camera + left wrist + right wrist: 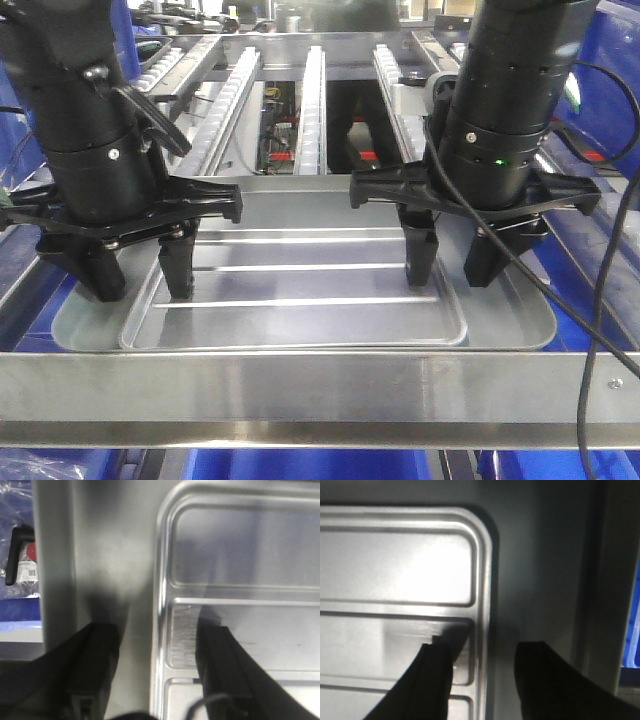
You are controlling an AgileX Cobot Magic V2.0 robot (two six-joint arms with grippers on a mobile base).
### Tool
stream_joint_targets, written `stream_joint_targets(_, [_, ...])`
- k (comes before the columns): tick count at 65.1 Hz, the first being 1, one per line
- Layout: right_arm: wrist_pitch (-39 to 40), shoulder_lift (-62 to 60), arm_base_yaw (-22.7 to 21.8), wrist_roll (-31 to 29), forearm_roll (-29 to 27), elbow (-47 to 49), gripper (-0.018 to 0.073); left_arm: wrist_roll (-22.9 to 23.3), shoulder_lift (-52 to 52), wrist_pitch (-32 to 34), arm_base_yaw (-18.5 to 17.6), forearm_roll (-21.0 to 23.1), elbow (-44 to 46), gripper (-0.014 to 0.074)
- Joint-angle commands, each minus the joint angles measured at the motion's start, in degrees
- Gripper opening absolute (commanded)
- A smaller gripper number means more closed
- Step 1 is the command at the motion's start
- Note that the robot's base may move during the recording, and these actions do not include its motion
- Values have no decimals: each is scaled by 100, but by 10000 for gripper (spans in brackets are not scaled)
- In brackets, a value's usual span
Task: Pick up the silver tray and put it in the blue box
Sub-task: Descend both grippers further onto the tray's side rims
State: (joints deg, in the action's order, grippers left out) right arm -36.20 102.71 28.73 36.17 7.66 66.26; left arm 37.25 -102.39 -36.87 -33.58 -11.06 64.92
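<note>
The silver tray (300,285) lies flat in the middle of the front view, with long ridges across its recessed panel. My left gripper (140,272) is open and straddles the tray's left rim, one finger (178,268) inside the tray and the other outside. In the left wrist view the left gripper (157,667) has the tray (240,550) rim running between its fingers. My right gripper (455,262) is open astride the right rim, as the right wrist view shows for the gripper (490,680) and the tray (395,570). Blue plastic (300,465) below the front rail may be the blue box.
The tray rests on a larger grey pan (520,325) with rounded corners. A flat steel rail (300,385) crosses in front. Roller tracks (312,110) run away behind. More blue crate walls (605,120) stand at the right. A plastic bag (20,555) lies left of the rack.
</note>
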Motion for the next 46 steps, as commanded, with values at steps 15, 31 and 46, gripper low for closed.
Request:
stream_joint_targets(15, [138,-210,-19,-60,137,170,415,20,120,-164,-42,-37,151,263])
stream_joint_targets(31, [133,-210,-19,-60,137,170,415,20,120,-164,-42,-37,151,263])
stream_joint_targets(46, [133,-210,-19,-60,137,170,415,20,120,-164,-42,-37,151,263])
